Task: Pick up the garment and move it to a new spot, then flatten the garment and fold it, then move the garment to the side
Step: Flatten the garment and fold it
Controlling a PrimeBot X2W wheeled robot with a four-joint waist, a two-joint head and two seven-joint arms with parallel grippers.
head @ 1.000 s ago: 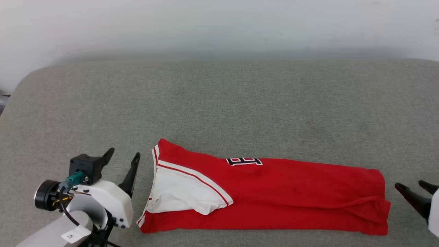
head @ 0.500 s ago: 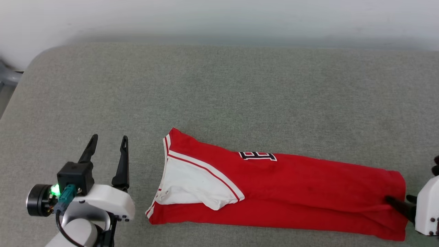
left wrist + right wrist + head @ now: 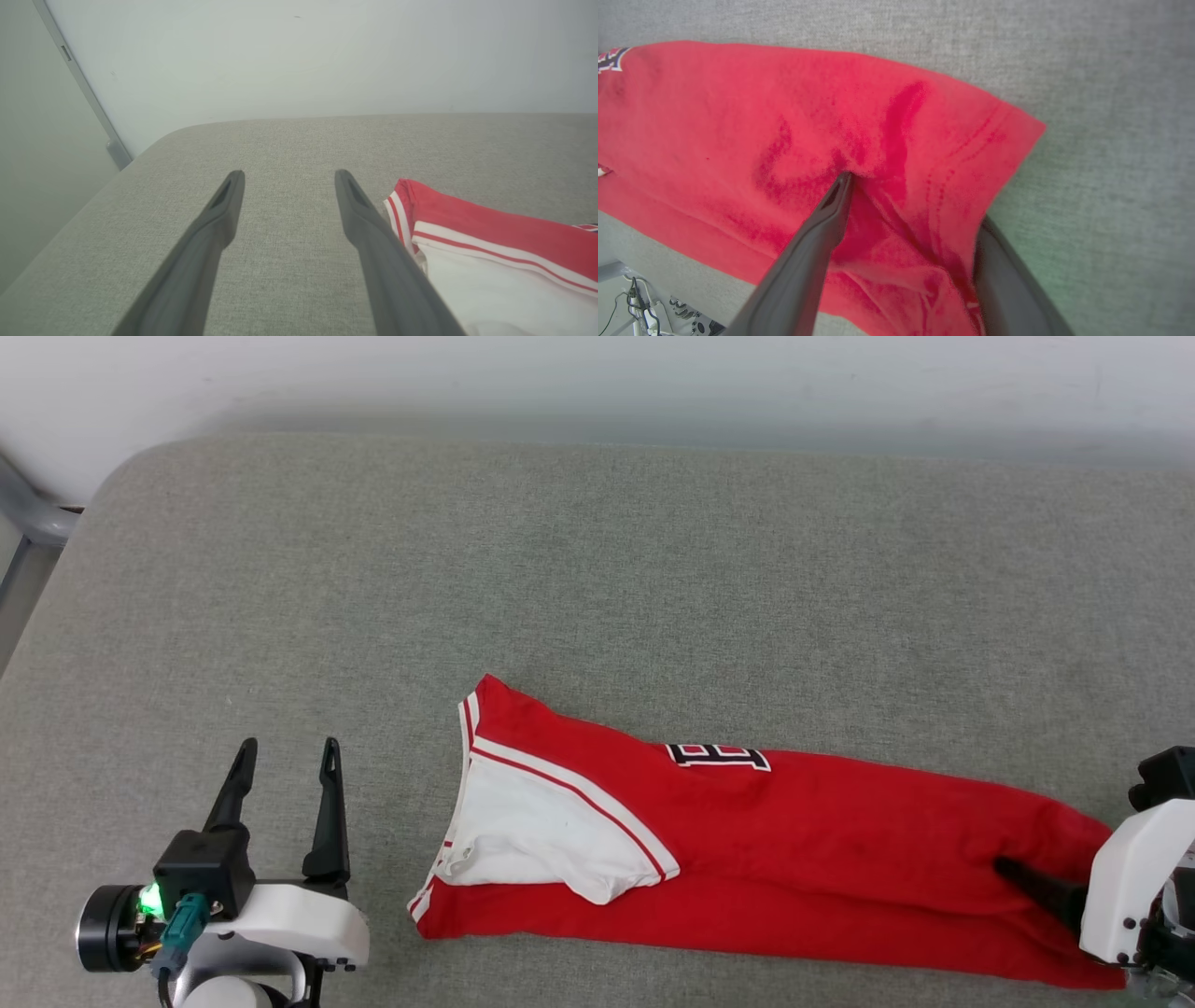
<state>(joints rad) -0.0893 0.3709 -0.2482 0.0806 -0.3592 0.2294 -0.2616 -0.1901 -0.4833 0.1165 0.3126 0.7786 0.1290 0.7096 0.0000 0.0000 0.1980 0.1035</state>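
Observation:
The garment (image 3: 794,840) lies folded into a long red strip on the grey cushion, white sleeve and striped trim at its left end, a bit of black lettering on its far edge. My left gripper (image 3: 288,747) is held open above the cushion just left of the collar end, with nothing between its fingers (image 3: 288,175); the garment's striped edge (image 3: 490,228) is beside its right finger. My right gripper (image 3: 1013,887) is open at the hem end. One finger (image 3: 831,210) presses on top of the red cloth (image 3: 738,116), and the other is partly hidden at the hem's edge.
The grey cushioned surface (image 3: 597,569) stretches wide behind the garment up to a white wall. Its rounded left corner drops off near a metal frame (image 3: 28,523). Cables (image 3: 640,303) lie on the floor past the near edge.
The head camera has shifted. My right gripper moved in from beside the hem onto it, one finger now on the cloth. My left gripper turned to point straight up the view.

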